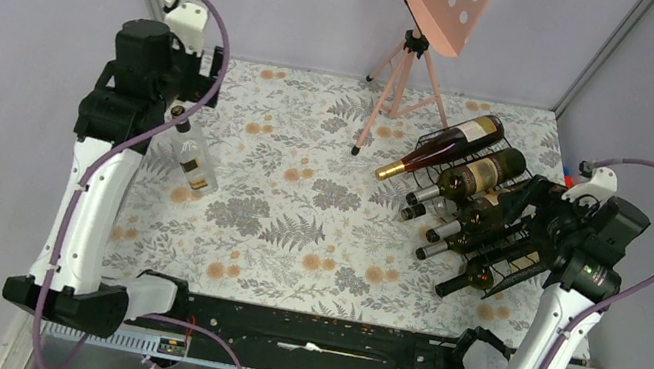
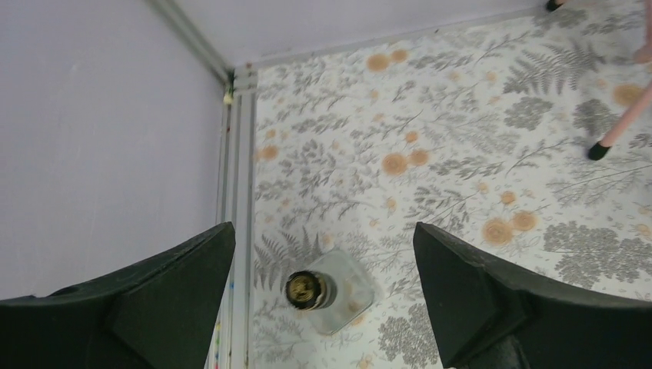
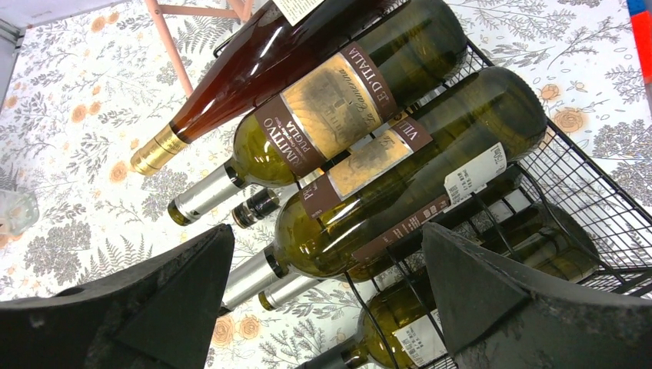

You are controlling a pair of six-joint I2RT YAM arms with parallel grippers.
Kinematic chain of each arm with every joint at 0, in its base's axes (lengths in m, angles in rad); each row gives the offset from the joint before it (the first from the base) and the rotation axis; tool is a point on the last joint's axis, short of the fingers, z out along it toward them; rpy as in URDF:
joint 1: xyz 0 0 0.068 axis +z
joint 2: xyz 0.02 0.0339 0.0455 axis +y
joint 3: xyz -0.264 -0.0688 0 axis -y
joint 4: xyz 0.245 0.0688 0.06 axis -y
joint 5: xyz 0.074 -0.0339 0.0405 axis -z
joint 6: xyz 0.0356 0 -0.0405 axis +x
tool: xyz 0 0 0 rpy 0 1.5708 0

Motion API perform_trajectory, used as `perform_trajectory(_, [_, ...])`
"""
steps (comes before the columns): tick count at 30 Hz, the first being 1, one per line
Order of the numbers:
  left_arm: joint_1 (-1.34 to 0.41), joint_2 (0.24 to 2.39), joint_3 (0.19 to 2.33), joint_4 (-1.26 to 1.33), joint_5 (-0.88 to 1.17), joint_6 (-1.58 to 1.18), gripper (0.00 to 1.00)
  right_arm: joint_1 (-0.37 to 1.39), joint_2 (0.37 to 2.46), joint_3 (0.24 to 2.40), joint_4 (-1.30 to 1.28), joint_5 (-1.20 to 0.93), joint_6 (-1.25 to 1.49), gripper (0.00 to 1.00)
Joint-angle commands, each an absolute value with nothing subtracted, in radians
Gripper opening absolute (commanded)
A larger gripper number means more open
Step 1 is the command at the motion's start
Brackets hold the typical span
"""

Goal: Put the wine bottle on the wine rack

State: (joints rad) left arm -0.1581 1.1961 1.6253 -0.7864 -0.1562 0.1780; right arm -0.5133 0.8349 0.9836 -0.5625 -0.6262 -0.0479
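Note:
A clear glass bottle (image 1: 193, 161) with a gold cap stands upright on the floral table at the left. In the left wrist view its cap (image 2: 305, 290) lies below and between my open fingers. My left gripper (image 2: 323, 246) is open and empty, hovering above the bottle. The black wire wine rack (image 1: 511, 239) stands at the right and holds several dark bottles lying on their sides. My right gripper (image 3: 327, 246) is open and empty just above the rack (image 3: 600, 207), over a green bottle (image 3: 400, 177) in it.
A pink tripod stand (image 1: 408, 67) with a perforated pink plate stands at the back centre. One of its feet (image 2: 598, 151) shows in the left wrist view. Grey walls close the left, back and right sides. A metal rail (image 2: 242, 154) runs along the left edge.

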Motion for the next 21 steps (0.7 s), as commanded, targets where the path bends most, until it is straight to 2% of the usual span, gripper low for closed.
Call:
perform_trajectory(1, [-0.023,1.193,1.575,-0.841,-0.029,0.131,0.96,-0.517,0.845,0.985,-0.528,-0.665,-0.056,0.99])
perform_trajectory(11, [0.168,1.221,1.441,-0.85,0.193,0.104,0.94,-0.518,0.862,0.987,-0.529,-0.696,-0.055,1.0])
perform_trajectory(16, [0.183,1.23,1.409,-0.839,0.303,0.087,0.86,-0.518,0.844,0.985,-0.53,-0.691,-0.058,1.0])
perform_trajectory(21, [0.184,1.194,1.343,-0.778,0.258,0.088,0.78,-0.518,0.833,0.982,-0.528,-0.709,-0.054,1.0])
